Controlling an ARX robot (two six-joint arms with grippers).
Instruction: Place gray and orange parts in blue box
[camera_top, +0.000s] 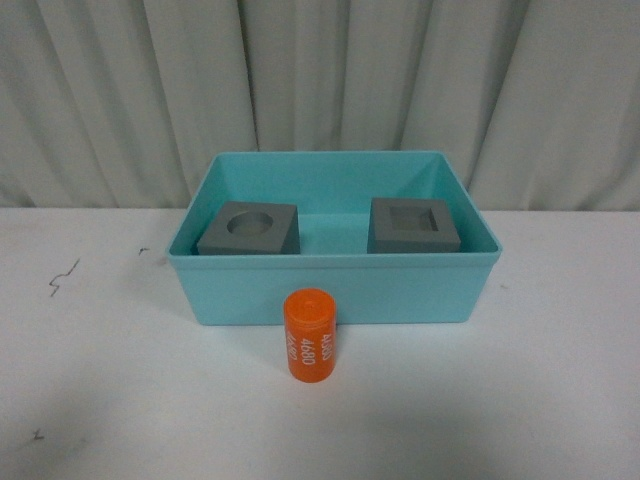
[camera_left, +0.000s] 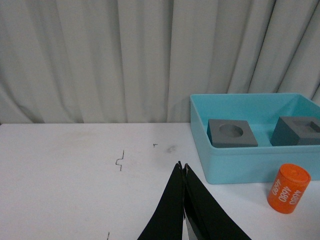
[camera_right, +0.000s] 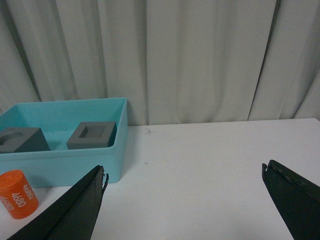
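The blue box (camera_top: 330, 290) stands mid-table in the front view. Inside it sit two gray cubes: one with a round recess (camera_top: 249, 229) on the left, one with a square recess (camera_top: 412, 225) on the right. The orange cylinder (camera_top: 310, 335) with white digits stands upright on the table just in front of the box's near wall. Neither arm shows in the front view. My left gripper (camera_left: 182, 166) is shut and empty, left of the box (camera_left: 240, 165) and the cylinder (camera_left: 288, 188). My right gripper (camera_right: 184, 171) is wide open over bare table, right of the box (camera_right: 60, 165) and cylinder (camera_right: 18, 194).
A white curtain (camera_top: 320, 90) hangs behind the white table (camera_top: 520, 400). Small dark scuff marks (camera_top: 62, 277) lie on the table's left side.
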